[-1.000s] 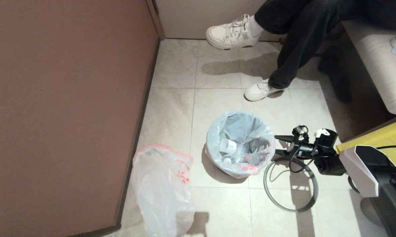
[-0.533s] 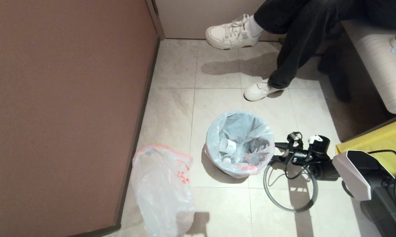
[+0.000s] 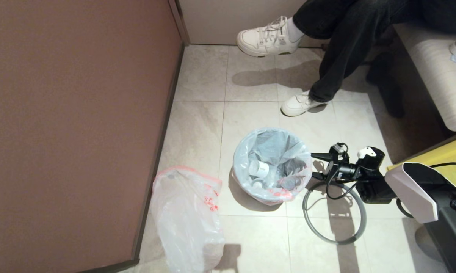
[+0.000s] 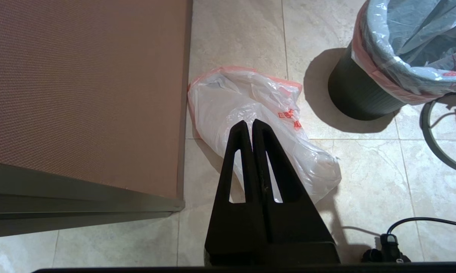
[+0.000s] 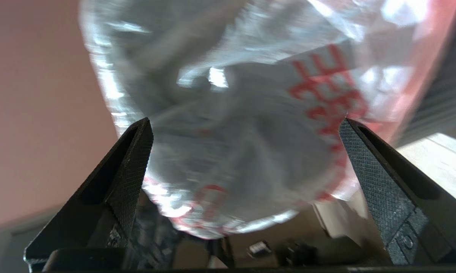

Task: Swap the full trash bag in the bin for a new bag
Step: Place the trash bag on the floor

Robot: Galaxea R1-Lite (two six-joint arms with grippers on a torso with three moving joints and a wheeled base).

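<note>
In the head view, the bin (image 3: 272, 167) stands on the tiled floor (image 3: 197, 125), and the full trash bag (image 3: 267, 151) lines it, with its pink-red edge folded over the rim and a small white cup (image 3: 260, 168) lying inside. The right gripper (image 3: 314, 166) is just beside the bin on its right side, at rim height, with its two fingers spread wide, one above the other, and nothing between them. A thin grey hoop (image 3: 334, 212) lies flat on the floor right of the bin, partly under the right arm. The new bag (image 3: 186, 216) lies crumpled on the floor to the left of the bin, close to the brown wall panel (image 3: 76, 125). Farther back, a seated person's legs with white sneakers (image 3: 267, 38) are near a bench (image 3: 436, 76). In the left wrist view, the left gripper (image 4: 249, 127) hangs above the floor with its fingers pressed together and empty; the new bag (image 4: 250, 125) lies below it against the wall panel (image 4: 83, 87), and the dark wall of the bin (image 4: 358, 100) with the folded bag edge (image 4: 379, 81) is well apart from it. In the right wrist view, the right gripper (image 5: 246, 125) has its jaws wide apart, and the blurred film of the full trash bag (image 5: 243, 144) with red print fills the space ahead of them; whether a finger touches the film I cannot tell.
</note>
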